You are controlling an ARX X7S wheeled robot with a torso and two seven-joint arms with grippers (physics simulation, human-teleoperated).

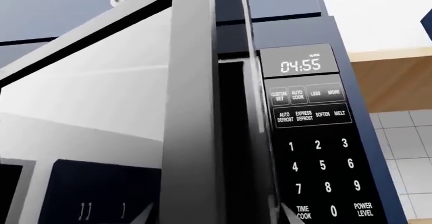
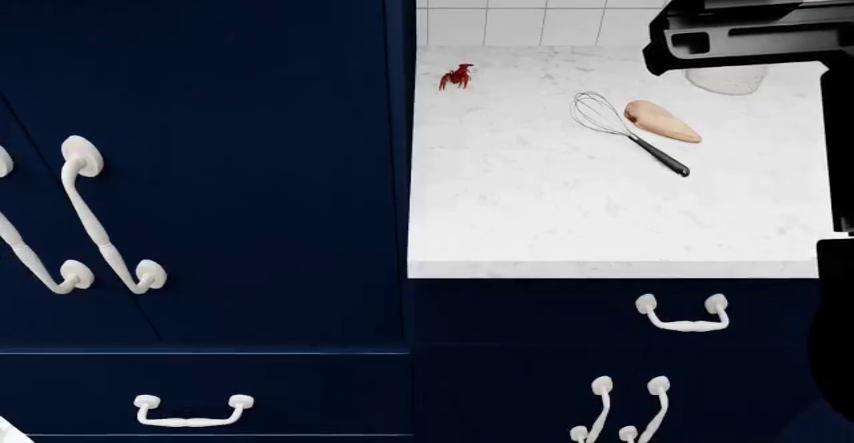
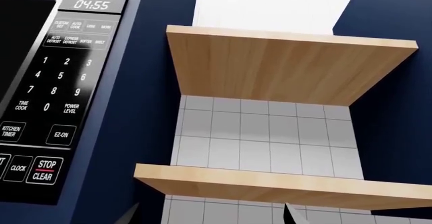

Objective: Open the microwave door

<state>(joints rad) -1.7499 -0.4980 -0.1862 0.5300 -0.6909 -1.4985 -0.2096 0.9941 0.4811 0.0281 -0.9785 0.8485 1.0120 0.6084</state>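
In the left wrist view the microwave door (image 1: 135,97) stands partly ajar and is seen almost edge-on, its glossy front reflecting the room. A dark gap (image 1: 233,113) shows between the door's edge and the control panel (image 1: 314,133), whose display reads 04:55. My left gripper (image 1: 216,215) is open, one fingertip on each side of the door's free edge. My right gripper (image 3: 209,215) is open and empty, off to the side of the microwave's keypad (image 3: 54,92), facing tiled wall. The microwave is out of the head view.
Two wooden shelves (image 3: 284,67) project from the tiled wall beside the microwave. Lower down are navy cabinets with white handles (image 2: 100,213) and a marble counter (image 2: 534,213) holding a whisk (image 2: 627,133), a red crayfish (image 2: 457,76) and a tan object (image 2: 663,121). Part of my right arm (image 2: 747,23) overhangs it.
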